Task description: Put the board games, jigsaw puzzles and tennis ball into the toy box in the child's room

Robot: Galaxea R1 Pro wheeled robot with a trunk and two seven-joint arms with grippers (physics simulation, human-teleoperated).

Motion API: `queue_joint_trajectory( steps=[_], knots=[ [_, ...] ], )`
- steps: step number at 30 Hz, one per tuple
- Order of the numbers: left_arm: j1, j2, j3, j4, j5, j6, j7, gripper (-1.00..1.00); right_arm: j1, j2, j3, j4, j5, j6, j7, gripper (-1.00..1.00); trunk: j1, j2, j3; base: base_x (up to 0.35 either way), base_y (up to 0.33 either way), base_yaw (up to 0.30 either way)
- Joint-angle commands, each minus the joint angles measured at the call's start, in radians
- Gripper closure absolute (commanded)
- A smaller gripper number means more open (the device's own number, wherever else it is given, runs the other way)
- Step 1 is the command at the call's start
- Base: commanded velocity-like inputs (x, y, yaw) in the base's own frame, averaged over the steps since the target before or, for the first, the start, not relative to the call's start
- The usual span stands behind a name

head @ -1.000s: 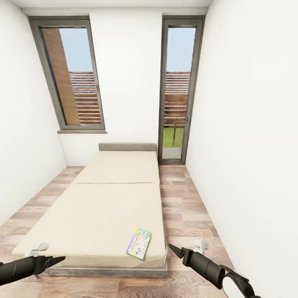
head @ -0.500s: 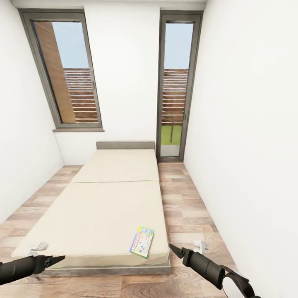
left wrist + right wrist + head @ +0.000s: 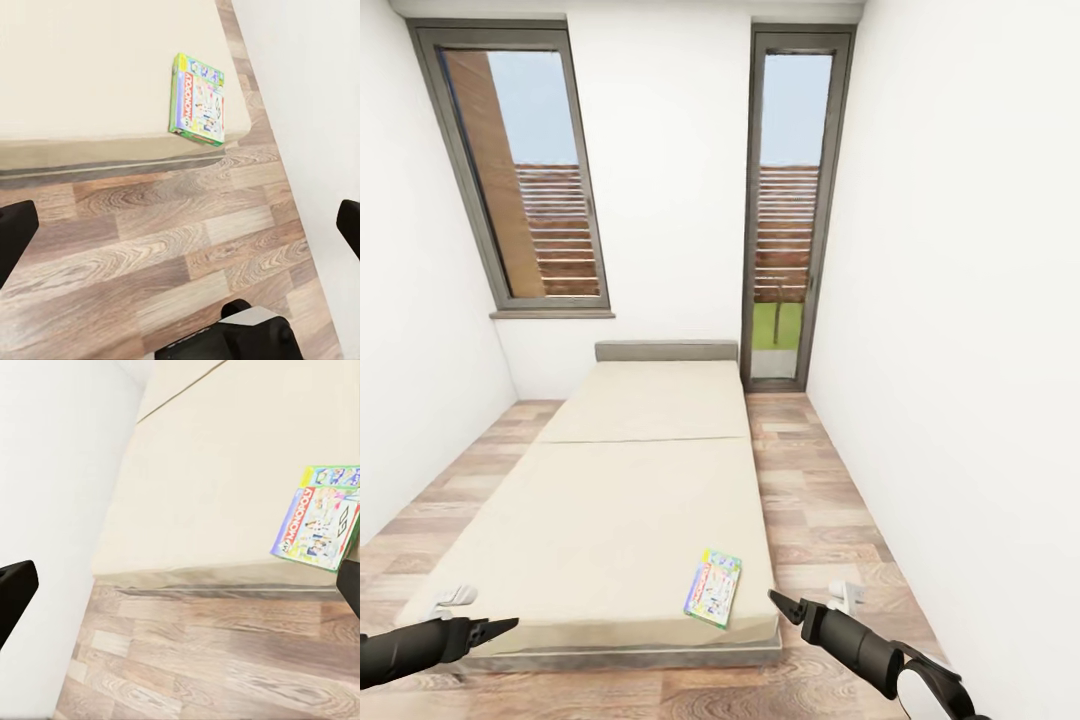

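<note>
One board game (image 3: 714, 587) lies flat on the bed's (image 3: 610, 500) near right corner. It sits between the left gripper (image 3: 495, 628) and right gripper (image 3: 780, 605), nearer the right. Both hold their fingers apart, empty.

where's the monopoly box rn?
The Monopoly board game lies flat on the bed, at the mattress's near right corner in the head view, just ahead of and left of the right gripper.

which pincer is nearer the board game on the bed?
The right pincer: the Monopoly box lies at the bed's near right corner, far from the left pincer.
</note>
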Motion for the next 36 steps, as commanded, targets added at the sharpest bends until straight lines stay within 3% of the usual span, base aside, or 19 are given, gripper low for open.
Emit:
queue_joint_trajectory(
  steps=[1, 32, 36],
  knots=[
    [-0.001, -0.001, 0.003, -0.001, -0.008, 0.01, -0.008, -1.0, -0.001, -0.001, 0.001, -0.001, -0.007, 0.004, -0.001, -1.0, 0.001, -0.002, -0.002, 0.055, 0.118, 0.0],
    [-0.001, -0.004, -0.001, 0.0, -0.007, 0.03, -0.022, -1.0, -0.001, -0.001, -0.001, -0.002, -0.009, 0.003, -0.004, -1.0, 0.001, -0.002, -0.002, 0.023, 0.047, 0.0],
    [-0.001, -0.024, -0.004, 0.0, -0.008, 0.056, -0.048, -1.0, -0.001, -0.001, -0.001, -0.004, -0.009, 0.003, -0.004, -1.0, 0.001, -0.002, -0.002, 0.0, 0.0, 0.0]
  ],
)
